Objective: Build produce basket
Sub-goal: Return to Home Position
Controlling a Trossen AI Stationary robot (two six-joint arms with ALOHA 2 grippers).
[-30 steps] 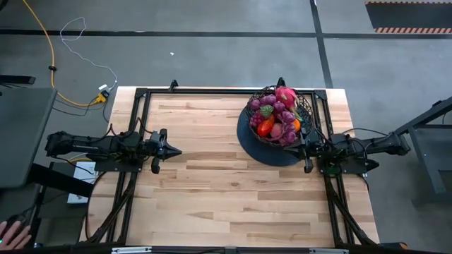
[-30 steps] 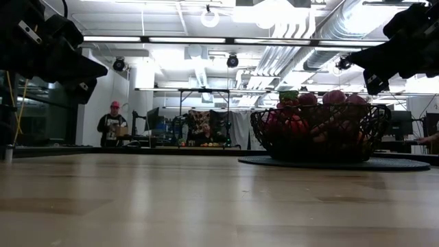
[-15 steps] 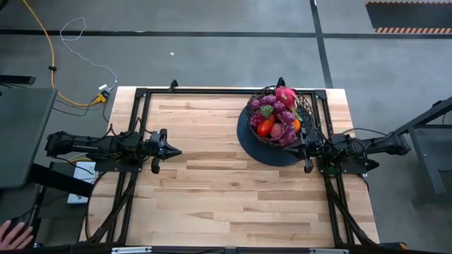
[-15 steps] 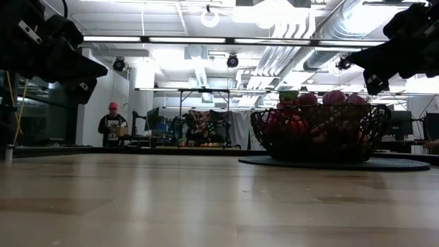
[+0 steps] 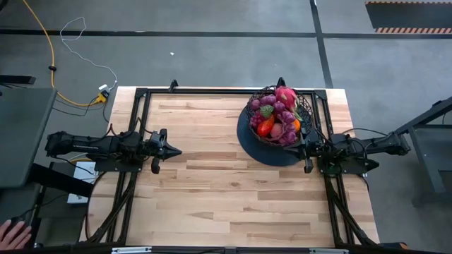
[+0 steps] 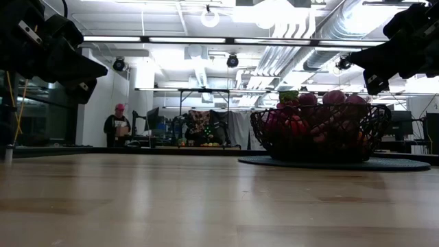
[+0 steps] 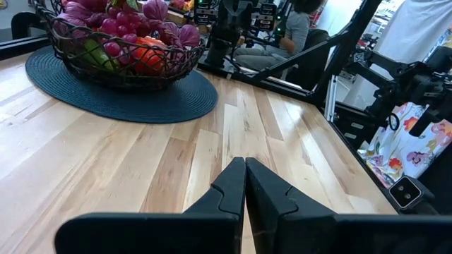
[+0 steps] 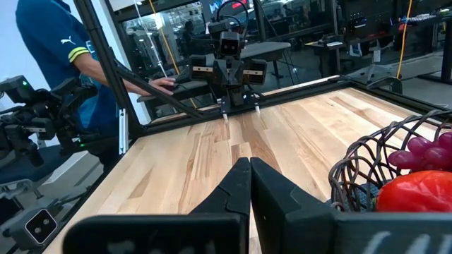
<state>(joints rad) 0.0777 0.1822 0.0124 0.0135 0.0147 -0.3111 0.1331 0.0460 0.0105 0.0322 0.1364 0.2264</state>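
Note:
The black wire basket (image 5: 278,116) stands on its dark round disc base (image 5: 247,141) near the table's far right corner. It is heaped with produce (image 5: 275,116): purple grapes, pink, red, orange and green pieces. The low view shows the basket (image 6: 319,134) with the produce (image 6: 322,103) rising above its rim. My left gripper (image 5: 176,151) is shut and hovers above the table's left side, far from the basket; its shut tips show in its wrist view (image 7: 245,164). My right gripper (image 5: 299,148) is shut, raised just beside the basket's near right side (image 8: 250,164).
Bare wooden tabletop (image 5: 212,190) stretches across the middle and near side. A black frame rail (image 5: 212,90) runs along the far edge. A person's hand (image 5: 10,231) shows off the table at the near left. People stand in the room beyond (image 6: 120,127).

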